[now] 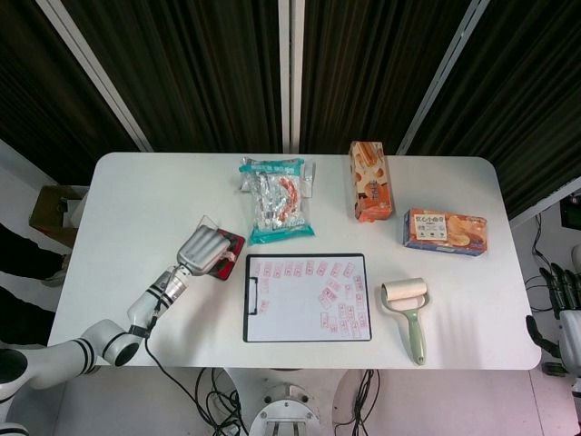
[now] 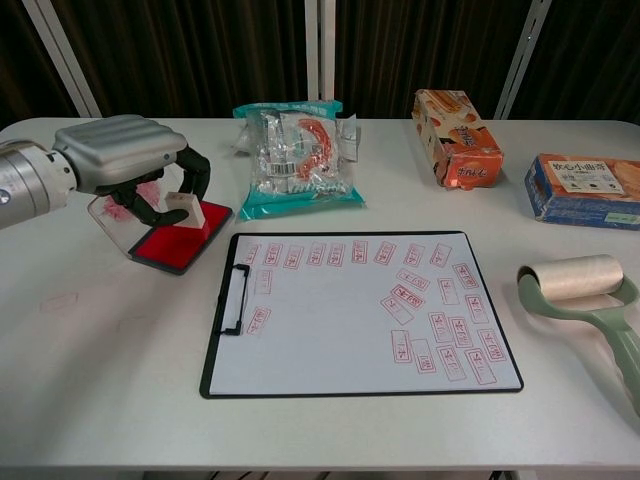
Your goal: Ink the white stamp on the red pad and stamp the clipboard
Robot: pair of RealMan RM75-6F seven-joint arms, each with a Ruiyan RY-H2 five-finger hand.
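My left hand (image 2: pixel 125 160) (image 1: pixel 204 251) holds the white stamp (image 2: pixel 183 207) over the far part of the red pad (image 2: pixel 182 243) (image 1: pixel 232 243); whether the stamp touches the pad I cannot tell. The pad's clear lid (image 2: pixel 112 215) stands open to its left, smeared with red ink. To the right lies the black clipboard (image 2: pixel 358 312) (image 1: pixel 306 297), its white sheet covered with several red stamp marks. My right hand (image 1: pixel 567 304) hangs off the table's right edge, fingers spread, holding nothing.
A snack bag (image 2: pixel 295 160) lies behind the clipboard. An orange box (image 2: pixel 455 137) and a blue-orange box (image 2: pixel 588 189) sit at the back right. A green-handled lint roller (image 2: pixel 590 295) lies right of the clipboard.
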